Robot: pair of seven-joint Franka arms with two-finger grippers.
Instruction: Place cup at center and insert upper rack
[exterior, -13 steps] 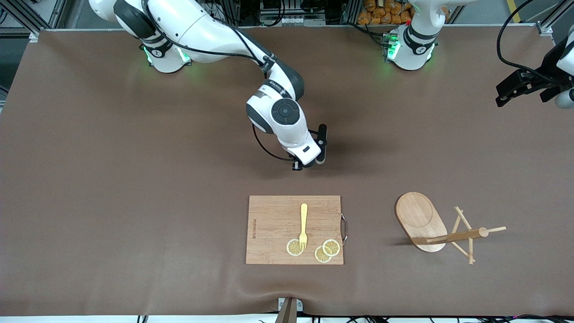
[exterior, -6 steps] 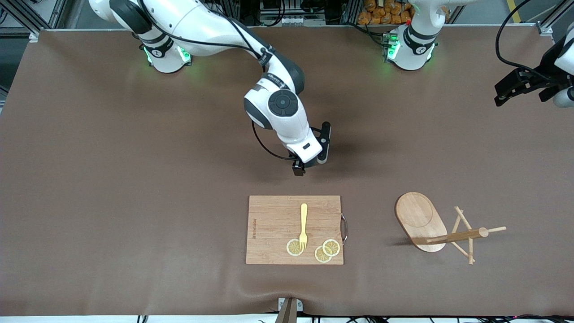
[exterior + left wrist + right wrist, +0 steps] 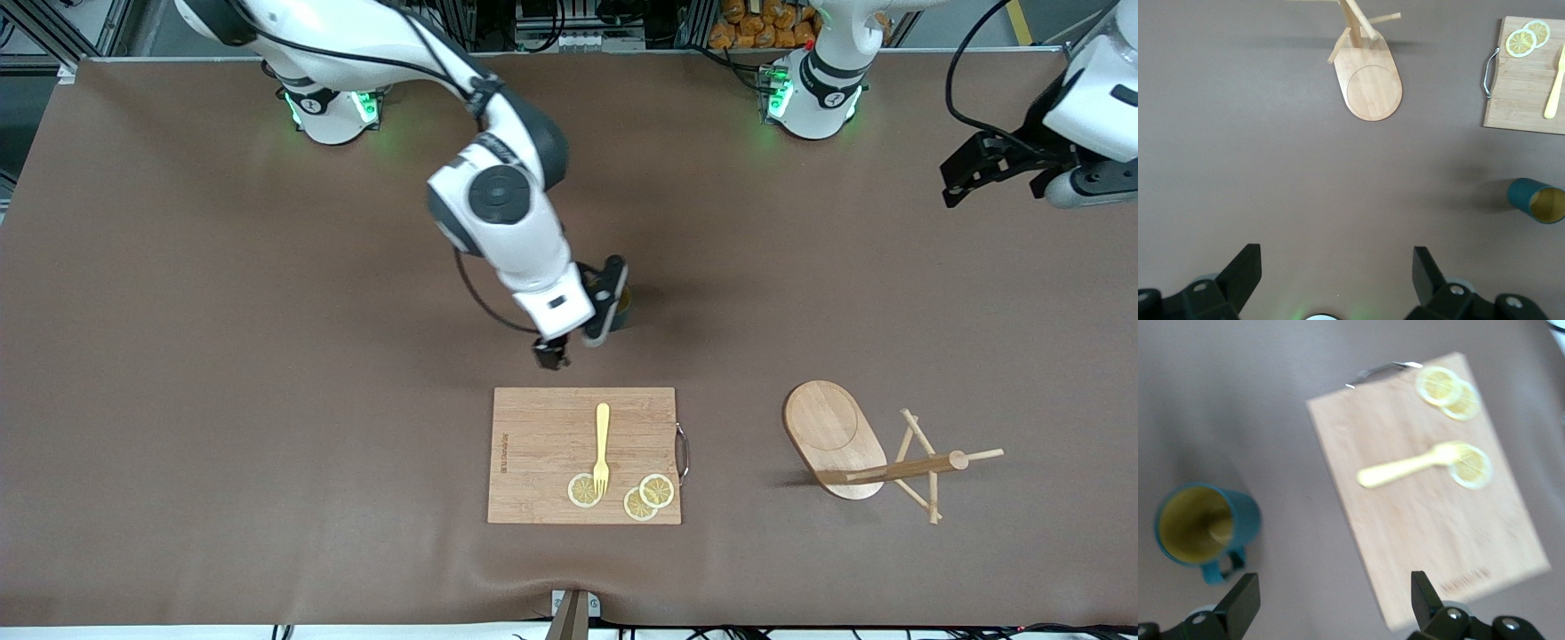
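Cup (image 3: pixel 1205 527): upright on the bare tabletop (image 3: pixel 267 356), farther from the front camera than the cutting board (image 3: pixel 551 444).
Right claw (image 3: pixel 569 342): spread wide, empty, above the cup.
Left claw (image 3: pixel 978 169): wide open, empty, over its own end of the tabletop.
Upper rack (image 3: pixel 853 444): standing upright on its base, toward the left arm's end.

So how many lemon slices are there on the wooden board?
3, all on the cutting board, at its edge nearest the front camera. One slice lies under the yellow fork's tines. The other two overlap beside it, toward the board's metal handle.
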